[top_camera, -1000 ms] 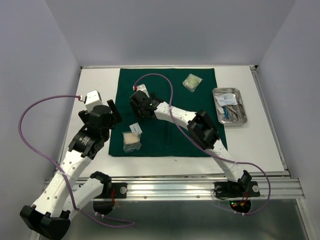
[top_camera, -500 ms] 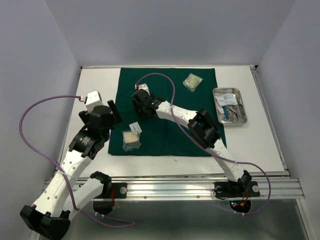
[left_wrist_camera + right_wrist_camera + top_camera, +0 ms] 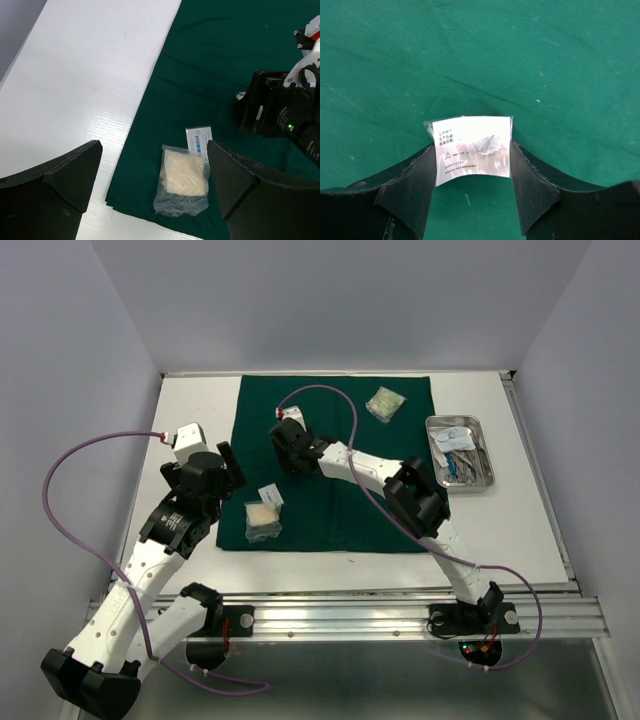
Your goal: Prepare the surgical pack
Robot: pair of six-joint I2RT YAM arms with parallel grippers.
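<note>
Over the last second my right gripper has slid a little farther from my bases across the dark green drape, and its fingers have drawn in. Now they stand one at each side edge of a small clear packet with a white printed label, which lies left of the drape's middle. Both fingers touch it, yet I cannot tell whether I truly grip it. My left gripper hangs with its fingers spread wide above the middle of the drape's left edge. A gauze packet lies on the cloth by the near left corner, apart from both fingers. A second gauze packet rests near the drape's far edge. The steel tray sits on the white table right of the drape, its contents too small to tell apart.
</note>
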